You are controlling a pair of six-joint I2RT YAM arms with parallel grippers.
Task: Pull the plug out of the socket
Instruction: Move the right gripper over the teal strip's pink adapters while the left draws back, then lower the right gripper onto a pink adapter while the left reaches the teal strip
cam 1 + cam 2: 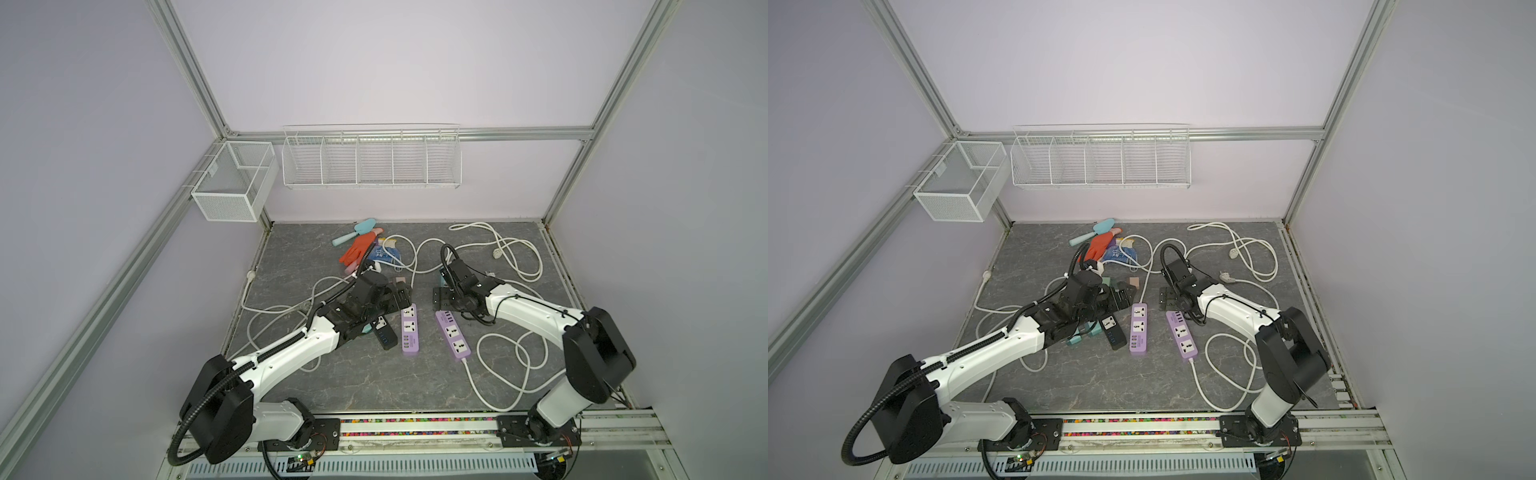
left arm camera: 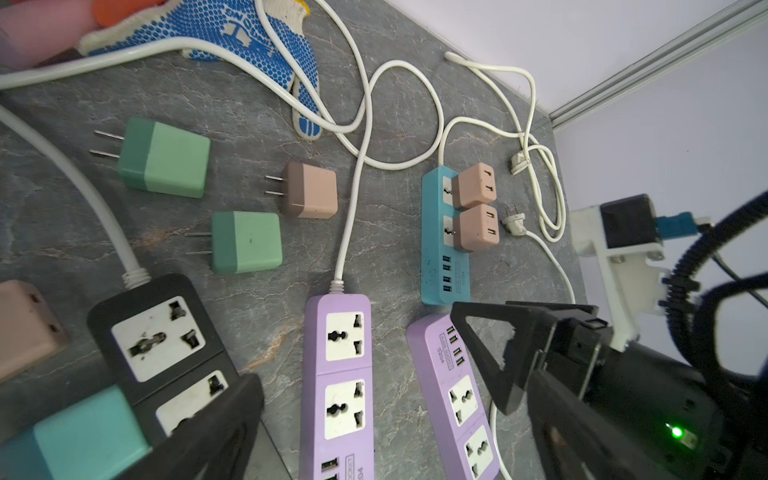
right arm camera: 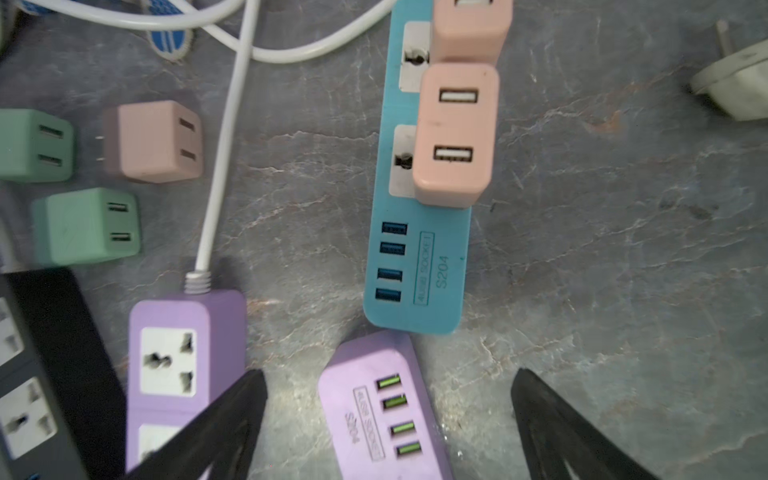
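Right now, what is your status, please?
Left gripper, right gripper open, empty. Two pink plugs seated in blue strip. Purple strip under right gripper.

Both top views look steeply down from high above the near edge of the counter (image 1: 374, 382), facing the back wall (image 1: 395, 62). They stand far enough off to take in the whole surface and share nearly everything, with a slight sideways shift between them. The left wrist camera sits low over the middle, looking past its own jaws across the purple power strips (image 2: 336, 374) to the blue power strip (image 2: 440, 257). The right wrist camera hangs closer, almost straight above that same blue power strip (image 3: 419, 270).
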